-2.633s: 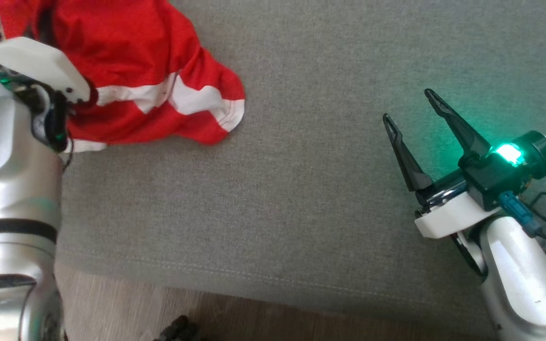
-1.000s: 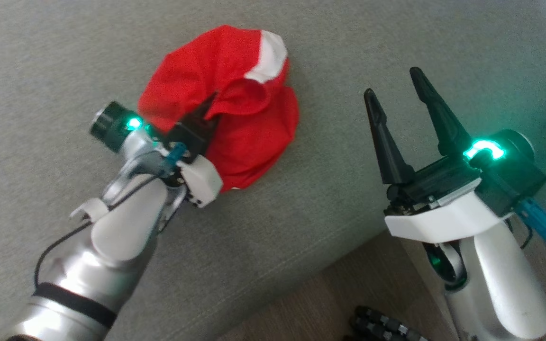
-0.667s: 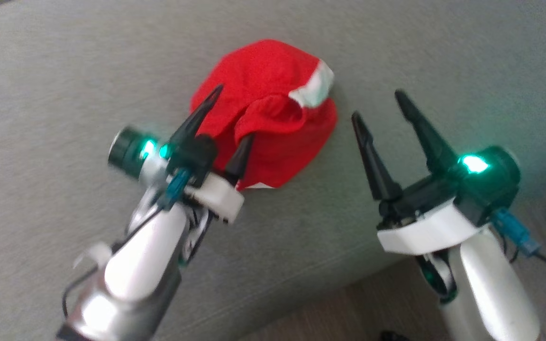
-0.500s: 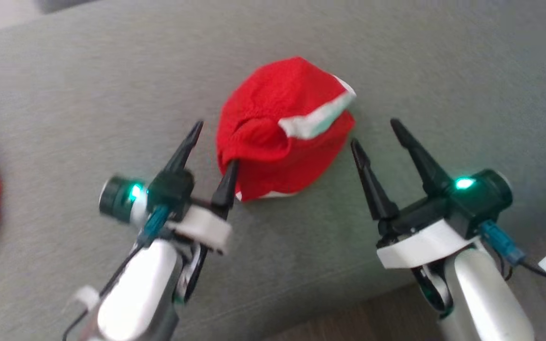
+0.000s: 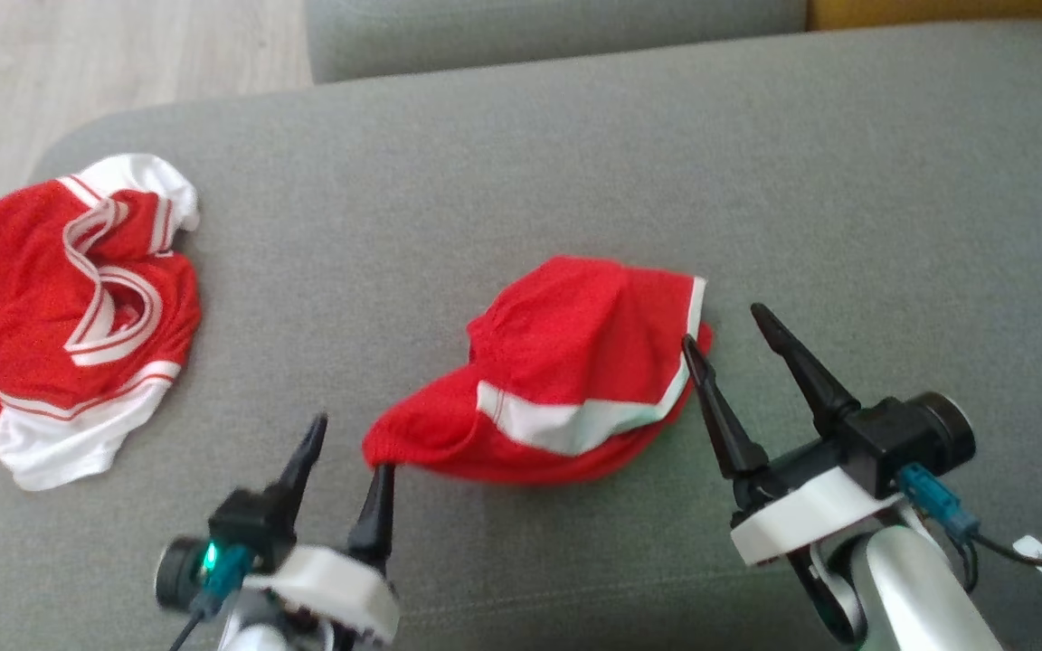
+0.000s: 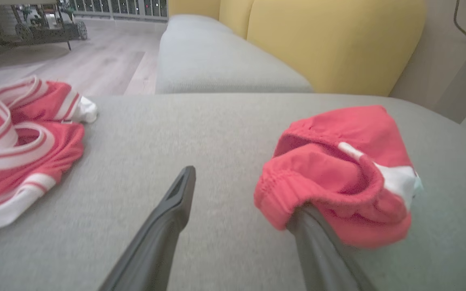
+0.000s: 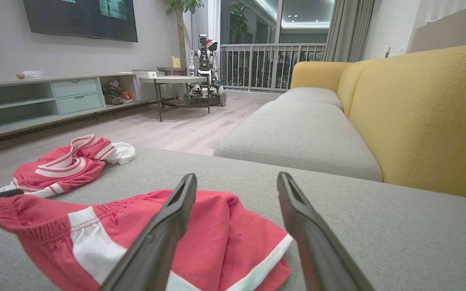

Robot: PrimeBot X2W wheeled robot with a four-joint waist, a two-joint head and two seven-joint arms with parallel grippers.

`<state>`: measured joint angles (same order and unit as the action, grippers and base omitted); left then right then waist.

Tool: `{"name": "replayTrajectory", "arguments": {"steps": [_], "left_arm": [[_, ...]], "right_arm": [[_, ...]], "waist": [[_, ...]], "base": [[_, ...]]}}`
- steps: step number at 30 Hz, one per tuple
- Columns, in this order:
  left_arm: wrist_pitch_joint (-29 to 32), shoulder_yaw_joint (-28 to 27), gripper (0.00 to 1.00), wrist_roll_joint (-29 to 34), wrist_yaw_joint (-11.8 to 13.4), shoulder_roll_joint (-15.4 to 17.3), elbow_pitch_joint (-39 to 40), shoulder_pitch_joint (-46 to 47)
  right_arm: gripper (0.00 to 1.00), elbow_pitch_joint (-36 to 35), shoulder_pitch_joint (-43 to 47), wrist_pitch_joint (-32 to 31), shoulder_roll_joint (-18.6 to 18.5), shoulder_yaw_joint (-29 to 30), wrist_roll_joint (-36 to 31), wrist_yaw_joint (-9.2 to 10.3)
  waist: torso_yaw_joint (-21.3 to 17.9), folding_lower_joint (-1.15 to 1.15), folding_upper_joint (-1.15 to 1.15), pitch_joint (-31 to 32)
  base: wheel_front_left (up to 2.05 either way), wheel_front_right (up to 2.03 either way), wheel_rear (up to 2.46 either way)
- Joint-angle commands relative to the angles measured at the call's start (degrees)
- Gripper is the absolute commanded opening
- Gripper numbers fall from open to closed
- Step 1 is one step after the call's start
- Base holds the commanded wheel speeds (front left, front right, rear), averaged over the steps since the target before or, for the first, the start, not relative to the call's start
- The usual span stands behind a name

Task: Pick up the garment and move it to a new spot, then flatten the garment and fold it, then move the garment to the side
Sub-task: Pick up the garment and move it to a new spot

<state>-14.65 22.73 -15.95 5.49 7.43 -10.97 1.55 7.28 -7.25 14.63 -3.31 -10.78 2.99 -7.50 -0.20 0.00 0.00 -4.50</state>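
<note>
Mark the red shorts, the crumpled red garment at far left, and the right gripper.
red shorts (image 5: 575, 362), head view, red fabric above the white stripe
crumpled red garment (image 5: 23, 307), head view, red fabric beside its striped trim
right gripper (image 5: 722, 325), head view, midway between fingertips

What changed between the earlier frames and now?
The left pincer, shut on the red shorts a second ago, has opened, let them go on the sofa cushion and drawn back; one finger touches their edge. The right pincer stayed open beside them.
</note>
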Motion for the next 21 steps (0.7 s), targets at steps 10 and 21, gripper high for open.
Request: {"name": "replayTrajectory", "arguments": {"steps": [10, 21], "left_arm": [[9.3, 0.8, 1.00, -4.8, -6.7, 5.8, 0.8, -7.3], [3.2, -4.5, 1.00, -8.7, -6.1, 9.6, 18.5, -12.1]], "right_arm": [[1.00, -1.8, 1.0, 0.4, 0.4, 0.3, -0.5, 0.01], [1.00, -2.9, 2.6, 0.4, 0.4, 2.9, -1.1, 0.01]], "waist": [[0.6, 0.00, 0.00, 2.7], [1.5, 0.00, 0.00, 3.2]], "base": [[0.00, 0.00, 0.00], [0.00, 0.00, 0.00]]}}
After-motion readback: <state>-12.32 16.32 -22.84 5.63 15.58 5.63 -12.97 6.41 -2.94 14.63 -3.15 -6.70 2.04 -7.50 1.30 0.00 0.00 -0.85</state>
